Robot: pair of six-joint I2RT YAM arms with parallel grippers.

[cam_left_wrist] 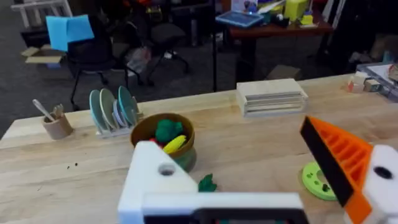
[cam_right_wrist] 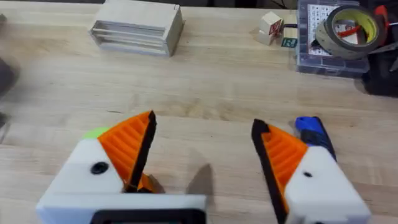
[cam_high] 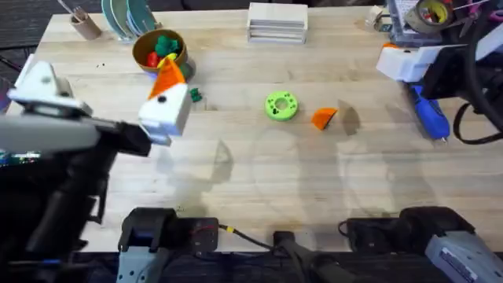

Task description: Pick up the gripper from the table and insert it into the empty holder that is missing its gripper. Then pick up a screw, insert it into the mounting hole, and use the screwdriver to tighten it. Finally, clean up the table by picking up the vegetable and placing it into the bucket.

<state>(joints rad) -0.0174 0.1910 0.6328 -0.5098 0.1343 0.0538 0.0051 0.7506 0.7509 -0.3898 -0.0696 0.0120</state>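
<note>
Loose orange gripper (cam_high: 323, 119) lies mid-table just right of the green disc (cam_high: 280, 105); small, light, rigid wedge, probably best pinched across flat sides; right gripper (cam_right_wrist: 202, 146) hovers with jaws apart, left gripper's (cam_high: 167, 98) state undeterminable.

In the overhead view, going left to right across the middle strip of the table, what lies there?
Small dark-green vegetable → bright green disc with holes → loose orange gripper wedge → blue screwdriver.
</note>
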